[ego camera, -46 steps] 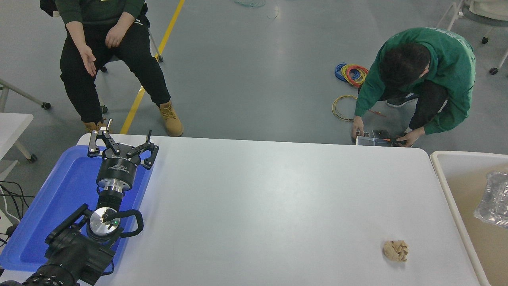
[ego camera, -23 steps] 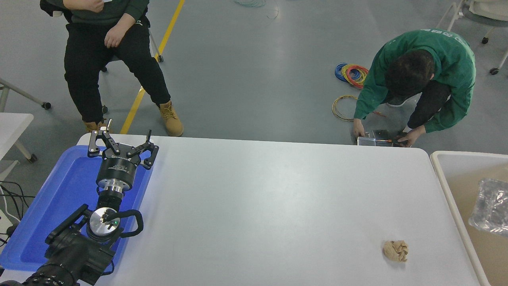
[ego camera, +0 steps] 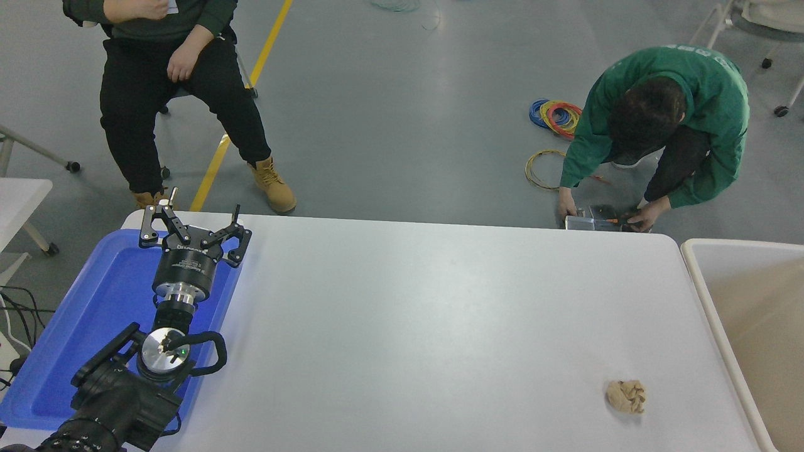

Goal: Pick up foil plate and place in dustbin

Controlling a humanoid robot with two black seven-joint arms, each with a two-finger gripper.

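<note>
left claw [ego camera: 191, 221] released, parked over blue tray [ego camera: 94, 314] | foil plate gone from dustbin [ego camera: 710, 295] view

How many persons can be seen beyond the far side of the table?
2. One person sits on a chair at the upper left; the other person, in a green top, crouches at the upper right near the table's far edge. Others may be outside the picture.

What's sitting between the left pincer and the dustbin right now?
In the head view, only bare white table lies between the left pincer and the dustbin; a crumpled paper ball sits nearer the camera, off that line.
</note>
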